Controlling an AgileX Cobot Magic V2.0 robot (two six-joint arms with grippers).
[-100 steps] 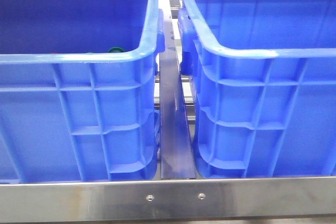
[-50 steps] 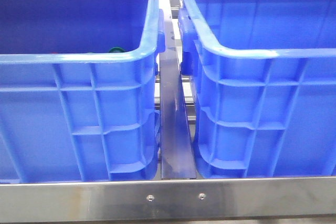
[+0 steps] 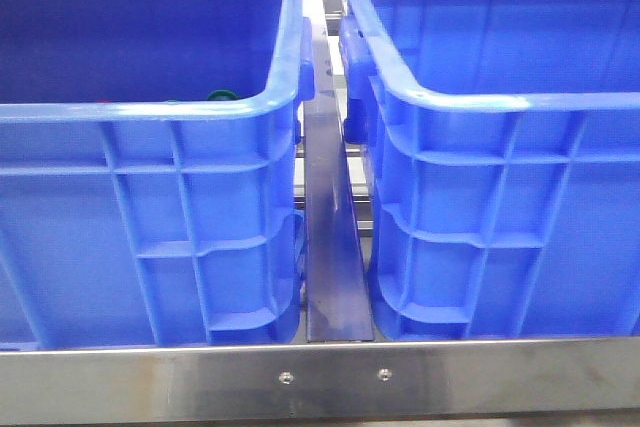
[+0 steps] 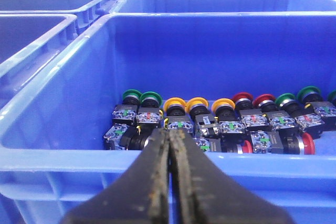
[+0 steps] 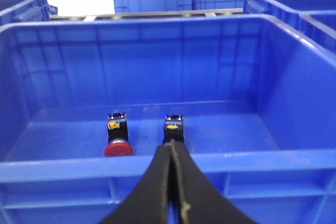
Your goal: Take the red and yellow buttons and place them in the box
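Observation:
In the left wrist view a blue bin holds several push buttons in rows: yellow-capped ones, red-capped ones and green-capped ones. My left gripper is shut and empty, just outside the bin's near rim. In the right wrist view a second blue box holds a red button and a dark-bodied button whose cap is hidden behind my fingers. My right gripper is shut and empty, outside that box's near rim. Neither gripper shows in the front view.
The front view shows the left bin and the right bin side by side, a metal rail between them and a steel frame bar in front. A green cap peeks over the left rim. More blue bins stand behind.

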